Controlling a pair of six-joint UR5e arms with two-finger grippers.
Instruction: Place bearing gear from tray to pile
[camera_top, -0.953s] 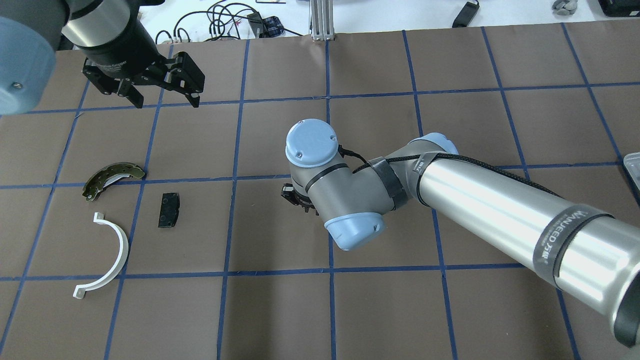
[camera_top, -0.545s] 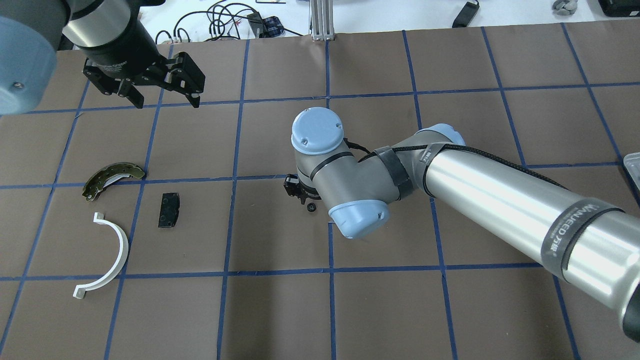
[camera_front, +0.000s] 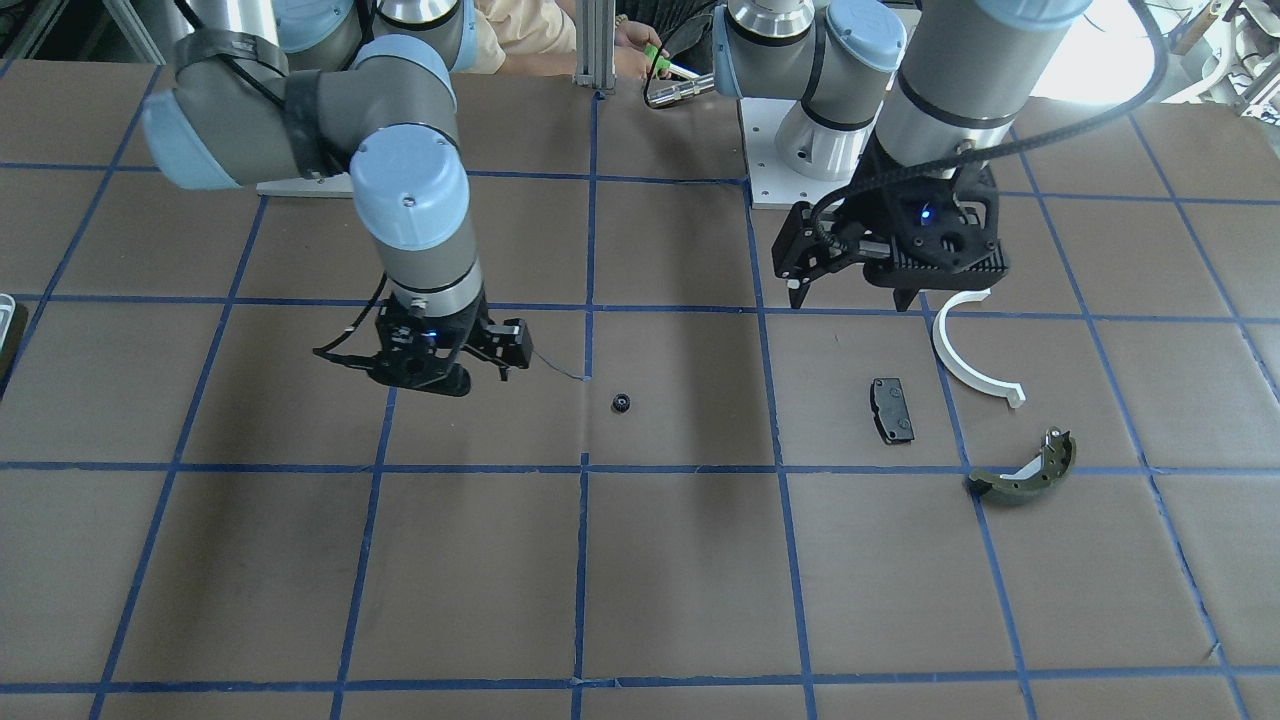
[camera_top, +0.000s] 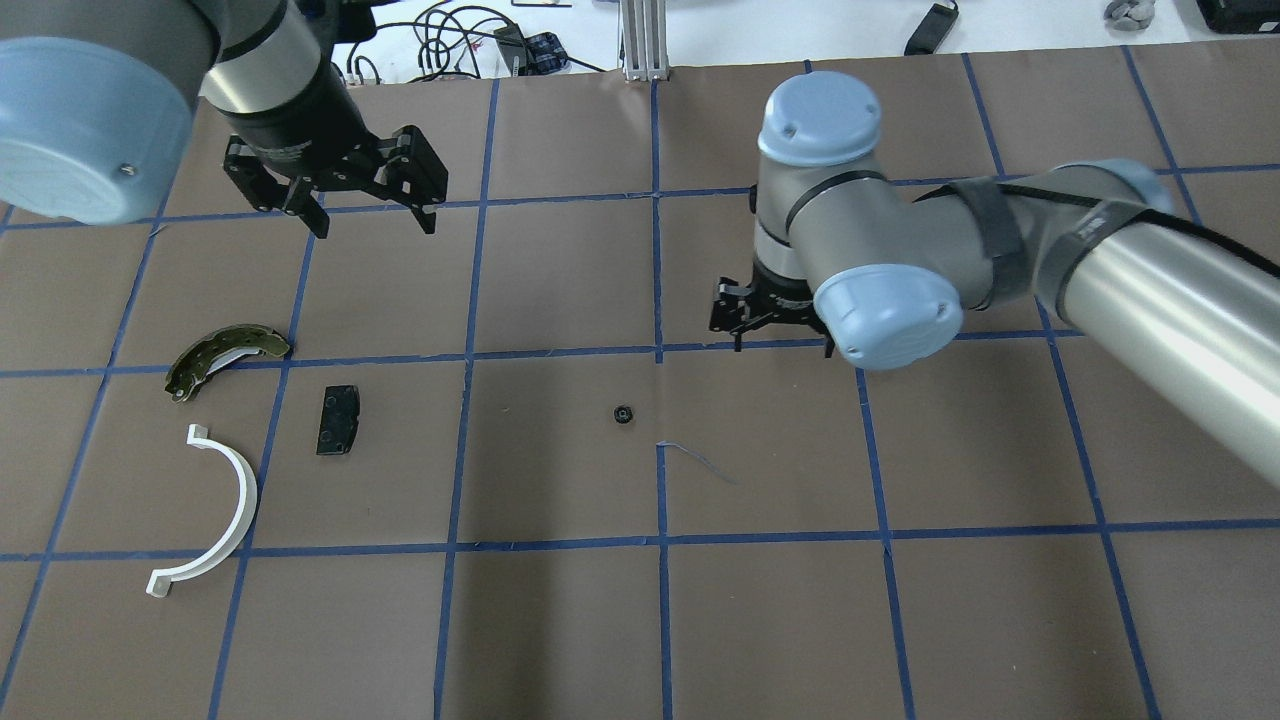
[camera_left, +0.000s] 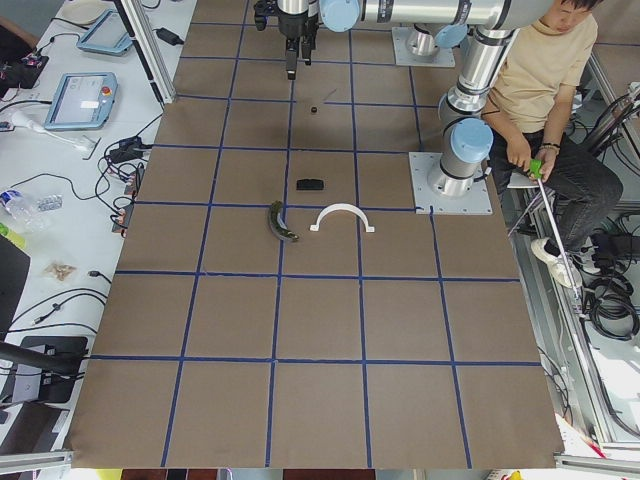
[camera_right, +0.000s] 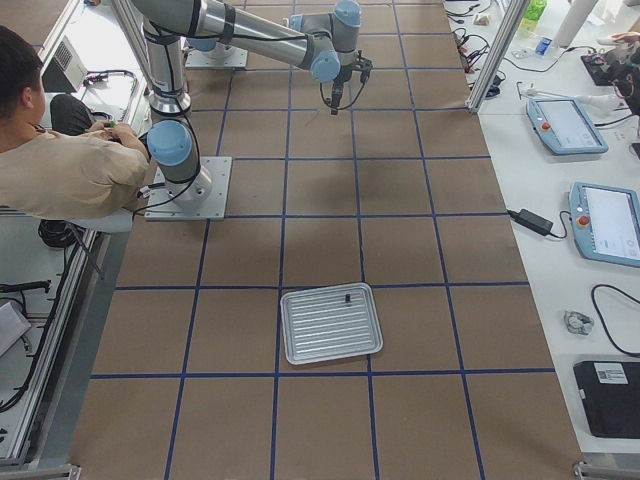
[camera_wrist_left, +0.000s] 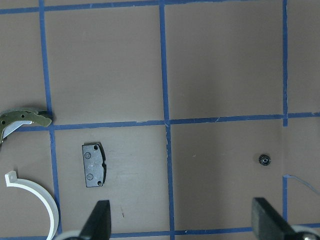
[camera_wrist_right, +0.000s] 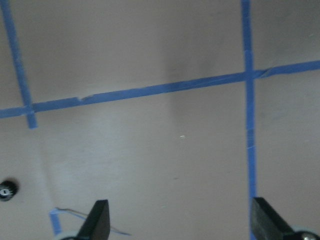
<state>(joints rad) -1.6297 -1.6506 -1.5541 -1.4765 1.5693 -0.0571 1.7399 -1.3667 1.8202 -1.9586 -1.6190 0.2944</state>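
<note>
Showing the bearing gear (camera_top: 622, 414) alone on the brown table (camera_top: 560, 630), the overhead view places this small black toothed wheel flat on the paper, just beside a vertical line of blue tape and below a horizontal one. No finger touches it.

Right gripper (camera_wrist_right: 182, 225): held above the table, up and to the right of the gear in the overhead view. Its two fingers (camera_wrist_right: 98, 220) are spread wide with nothing between them (the wrist view shows only bare paper and tape in the gap, the gear at the far left edge).

Left gripper (camera_top: 372, 215): raised over the far left part of the table, jaws likewise spread wide and holding nothing. Its wrist view looks down on the pile and, off to the right, on the gear.

Pile: three loose parts lying apart from one another, namely the white half-ring (camera_top: 225, 510), the black pad (camera_top: 338, 420) and the olive brake shoe (camera_top: 225, 352). The gear lies well apart from them, the pad being its nearest neighbour.

Tray (camera_right: 330, 323): a pale ribbed tray toward the table's right end, well apart from the gear; one small dark item lies near its far rim, too small to identify.
</note>
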